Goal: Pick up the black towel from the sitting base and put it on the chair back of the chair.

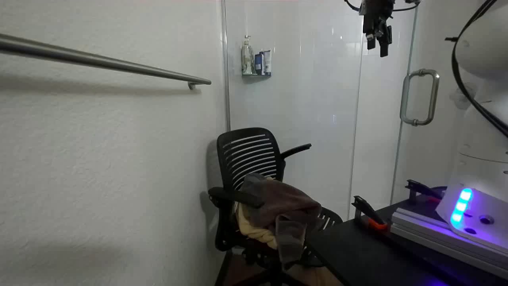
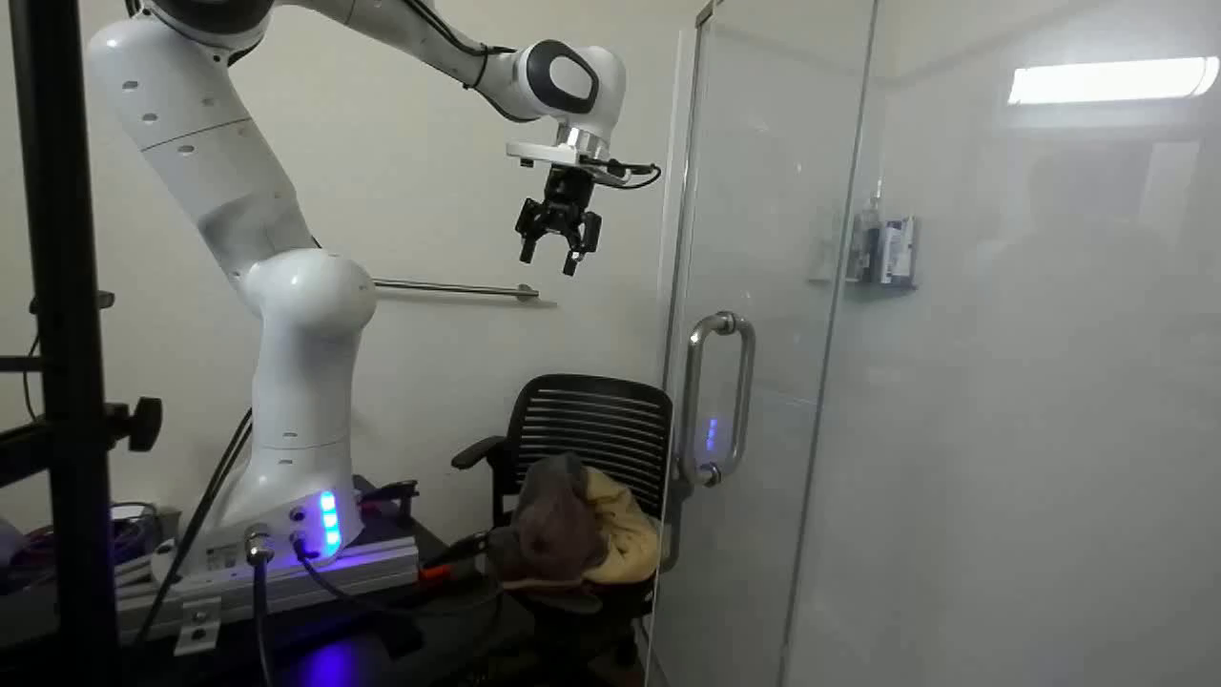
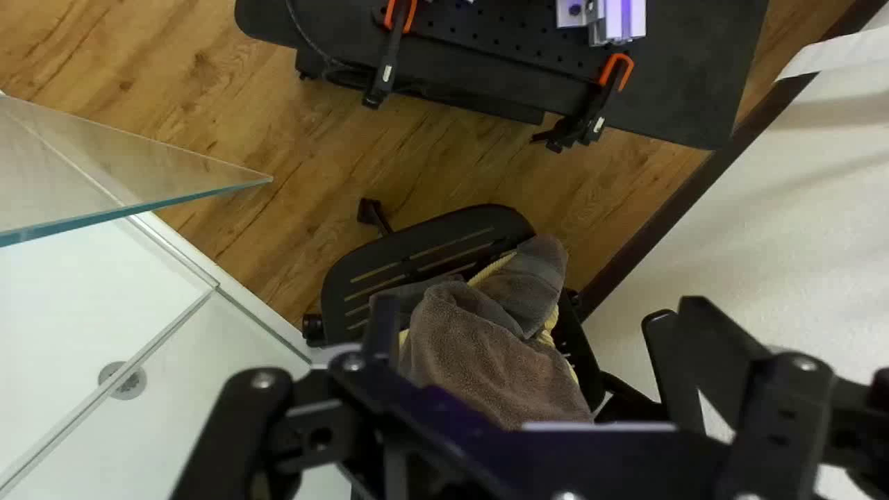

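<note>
Up from the worktop (image 1: 365, 246) stands the one white arm (image 2: 305, 305), and it's stretched well out: upper arm tilted back, forearm reaching past the clamped edge, wrist pointing down. Its elbow is sliced off by the top of the frame in an exterior view. The worktop gets cropped too; the wrist view catches both corners of that clamped edge and cuts off the far side. A gap out from the edge, here's one chair (image 1: 252, 153), a worktop corner masking part of it in an exterior view, its feet cut off below. And there on the seat (image 3: 396, 253) is the dark towel (image 3: 486, 354), heaped over one yellow cloth (image 2: 625, 534), itself mostly covered. Are the greyer folds a second towel? Can't tell from here. High over the chair hangs the single gripper (image 2: 548, 260), fingers (image 2: 527, 250) spread well apart, holding nothing; in the wrist view it blocks some of the towel. And down on the edge, two clamps (image 3: 590, 114), each with a flash of orange, biting in between the corners.
</note>
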Available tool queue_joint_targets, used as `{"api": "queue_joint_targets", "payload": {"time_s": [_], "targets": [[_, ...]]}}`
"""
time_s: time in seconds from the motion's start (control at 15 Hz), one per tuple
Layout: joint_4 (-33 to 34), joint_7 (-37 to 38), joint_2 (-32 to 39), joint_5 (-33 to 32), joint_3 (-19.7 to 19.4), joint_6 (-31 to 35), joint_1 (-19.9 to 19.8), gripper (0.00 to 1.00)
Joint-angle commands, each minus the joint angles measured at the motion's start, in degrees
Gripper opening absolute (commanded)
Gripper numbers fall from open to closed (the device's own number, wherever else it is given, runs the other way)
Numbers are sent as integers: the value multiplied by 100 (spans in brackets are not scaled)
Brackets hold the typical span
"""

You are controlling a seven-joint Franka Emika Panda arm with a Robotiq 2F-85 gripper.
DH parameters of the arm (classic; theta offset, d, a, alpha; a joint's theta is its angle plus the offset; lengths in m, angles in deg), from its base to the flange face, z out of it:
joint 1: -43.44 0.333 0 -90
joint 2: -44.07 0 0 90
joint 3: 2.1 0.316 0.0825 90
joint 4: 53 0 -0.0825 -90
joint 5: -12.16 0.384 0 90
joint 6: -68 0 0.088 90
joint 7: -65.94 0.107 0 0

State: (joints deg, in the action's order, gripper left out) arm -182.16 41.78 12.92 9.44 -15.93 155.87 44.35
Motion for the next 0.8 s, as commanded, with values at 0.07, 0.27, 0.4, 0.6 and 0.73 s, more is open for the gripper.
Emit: {"api": "queue_joint_targets", "payload": {"time_s": [0.07, 0.27, 0.4, 0.6, 0.73], "targets": [[-46, -71, 75, 94, 176, -6, -12, 100], [-442, 2, 294, 239, 491, -8, 223, 100], [-704, 200, 528, 438, 676, -15, 297, 100], [-1174, 607, 768, 418, 919, 381, 266, 100], [-1566, 1032, 688, 380, 1020, 1577, 181, 100]]}}
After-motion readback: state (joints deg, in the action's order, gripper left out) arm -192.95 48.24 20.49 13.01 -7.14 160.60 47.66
